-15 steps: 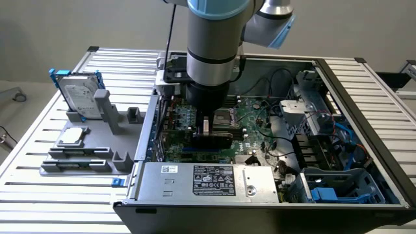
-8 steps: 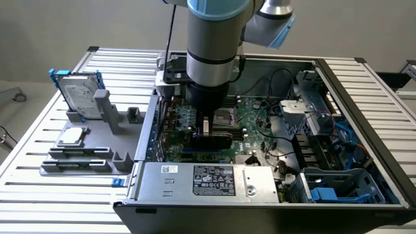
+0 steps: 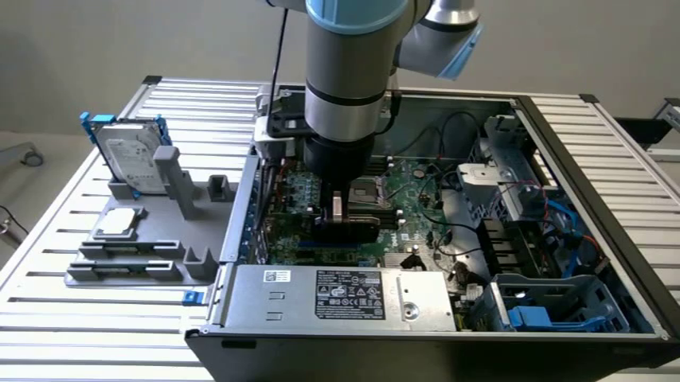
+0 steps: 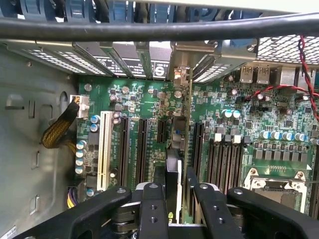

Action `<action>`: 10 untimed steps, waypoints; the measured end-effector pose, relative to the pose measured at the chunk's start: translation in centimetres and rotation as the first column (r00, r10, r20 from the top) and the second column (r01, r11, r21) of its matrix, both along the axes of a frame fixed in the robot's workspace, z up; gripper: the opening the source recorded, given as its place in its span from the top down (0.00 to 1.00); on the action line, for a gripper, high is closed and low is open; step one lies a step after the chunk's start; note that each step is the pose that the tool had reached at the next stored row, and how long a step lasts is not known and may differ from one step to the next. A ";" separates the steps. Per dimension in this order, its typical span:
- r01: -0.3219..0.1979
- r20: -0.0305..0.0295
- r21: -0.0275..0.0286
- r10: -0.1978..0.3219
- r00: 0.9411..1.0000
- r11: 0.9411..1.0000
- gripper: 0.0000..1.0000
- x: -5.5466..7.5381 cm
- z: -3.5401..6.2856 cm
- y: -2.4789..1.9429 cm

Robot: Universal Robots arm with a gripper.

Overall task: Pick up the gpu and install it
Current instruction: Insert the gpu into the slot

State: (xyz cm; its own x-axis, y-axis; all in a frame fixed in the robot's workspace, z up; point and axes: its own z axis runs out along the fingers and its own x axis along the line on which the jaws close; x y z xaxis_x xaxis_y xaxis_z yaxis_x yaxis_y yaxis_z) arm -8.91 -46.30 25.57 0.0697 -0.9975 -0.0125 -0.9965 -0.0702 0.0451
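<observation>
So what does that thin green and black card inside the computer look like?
The thin flat gpu card, a greenish circuit board with a black finned face, stands on edge inside the open black computer case. The black gripper is shut on its upper edge, a finger on each side. Its lower edge is down at the green motherboard, and its metal end bracket reaches the case's back wall. Whether it is fully seated cannot be told.

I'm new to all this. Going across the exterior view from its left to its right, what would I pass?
First the hard drive in its blue frame → gripper holding the gpu over the motherboard → silver metal bracket → blue drive bay.
</observation>
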 end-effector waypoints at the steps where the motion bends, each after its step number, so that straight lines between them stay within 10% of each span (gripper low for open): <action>1: -0.001 0.000 0.001 0.001 1.000 1.000 0.73 0.0 0.00 0.00; 10: -0.008 0.000 0.011 0.008 1.000 1.000 0.73 0.0 -0.02 0.00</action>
State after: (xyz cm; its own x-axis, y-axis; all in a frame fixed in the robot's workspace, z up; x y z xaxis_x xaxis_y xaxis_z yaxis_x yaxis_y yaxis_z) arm -8.90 -46.30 25.55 0.0775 -0.9967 -0.0233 -0.9959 -0.0785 0.0444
